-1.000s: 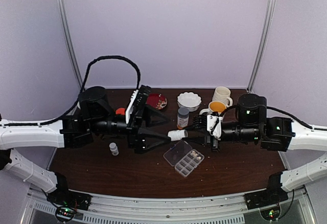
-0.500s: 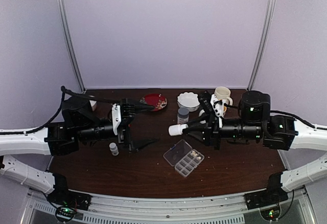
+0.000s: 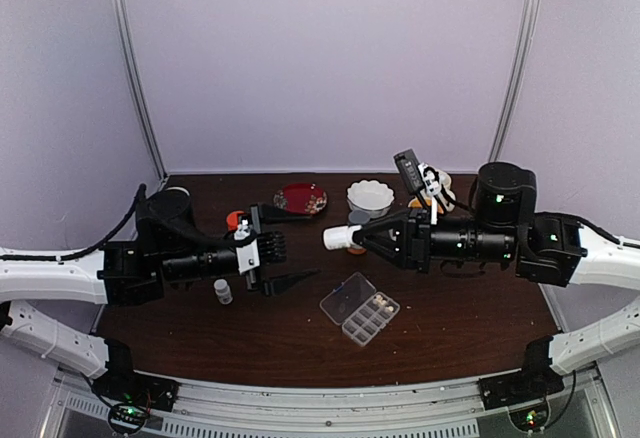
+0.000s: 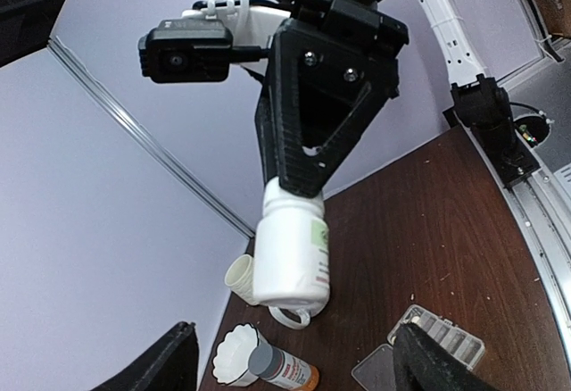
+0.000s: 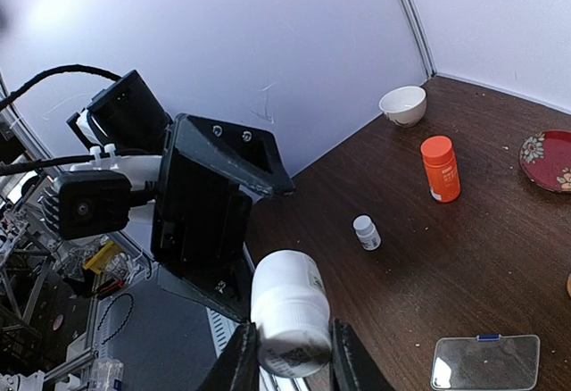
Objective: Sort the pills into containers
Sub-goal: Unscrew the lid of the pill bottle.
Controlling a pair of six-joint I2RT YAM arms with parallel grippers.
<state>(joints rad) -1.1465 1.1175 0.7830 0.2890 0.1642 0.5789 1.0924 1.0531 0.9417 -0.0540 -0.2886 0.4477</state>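
the right gripper clenches a white bottle mid-frame, the left gripper gapes empty; a slipping hold could drop it onto the box.

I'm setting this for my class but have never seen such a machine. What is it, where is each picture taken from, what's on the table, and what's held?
These are two robot arms bolted at the near edge of a brown table, each ending in a two-fingered pincer. One picture looks down from above and behind the arms. The other two come from cameras on the wrists. The right pincer grips a white bottle in the air. The left pincer is open and holds nothing. On the table lie a clear organiser box with its lid open, a red plate, a white bowl and a small vial.
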